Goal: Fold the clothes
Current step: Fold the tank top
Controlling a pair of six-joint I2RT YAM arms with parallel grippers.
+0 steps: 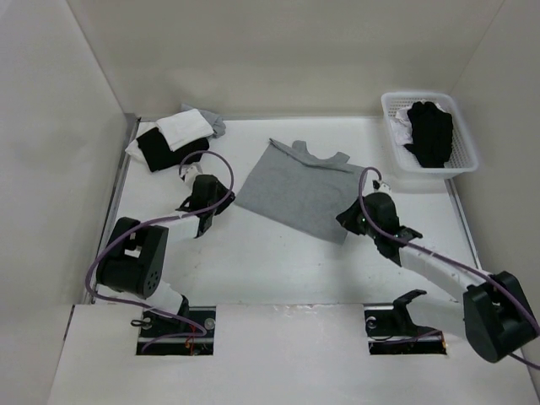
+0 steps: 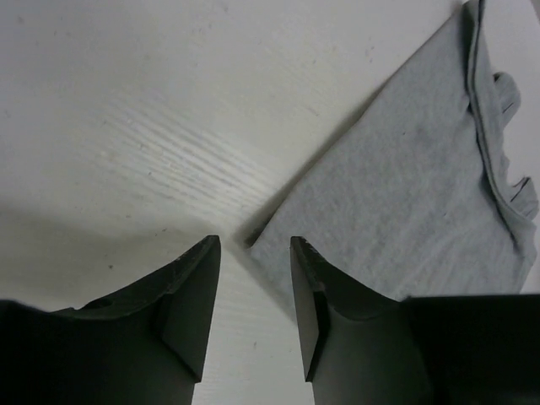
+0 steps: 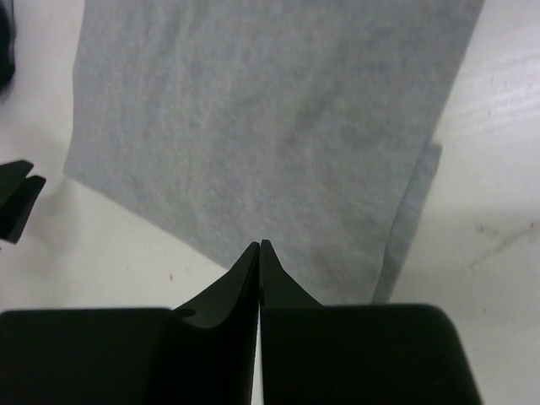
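**Top external: grey tank top folded once, both arms at its near edge**

Top external shows the tank top [image 1: 299,190] lying flat near the middle of the table [image 1: 278,261]. It sits skewed, with its straps and scooped neck toward the far wall and its folded edge toward the arm bases. The body is already folded across, so I judge the task to be at its next step: taking hold of the folded edge's corners.

The left gripper [image 1: 228,198] sits just beside the near-left corner. In the left wrist view its fingers [image 2: 194,287] stand apart with bare table between them, and the corner of the grey fabric [image 2: 405,169] lies just ahead of the gap, not inside it.

The right gripper [image 1: 344,221] is at the near-right corner. In the right wrist view its fingertips are pressed together [image 3: 260,245] over the folded edge of the fabric [image 3: 253,126]. Whether any cloth is pinched between them I cannot tell, since the knit around them lies smooth and unlifted.

Next, the left arm probably needs to ease forward so the corner enters its jaws, then close on it. The right grip wants checking before any lift. Soft knit slips and drags, so both corners should rise together.

Further out, a white basket [image 1: 392,105] at the far right holds a black garment [image 1: 430,131]. Folded black and white pieces [image 1: 173,135] lie at the far left.
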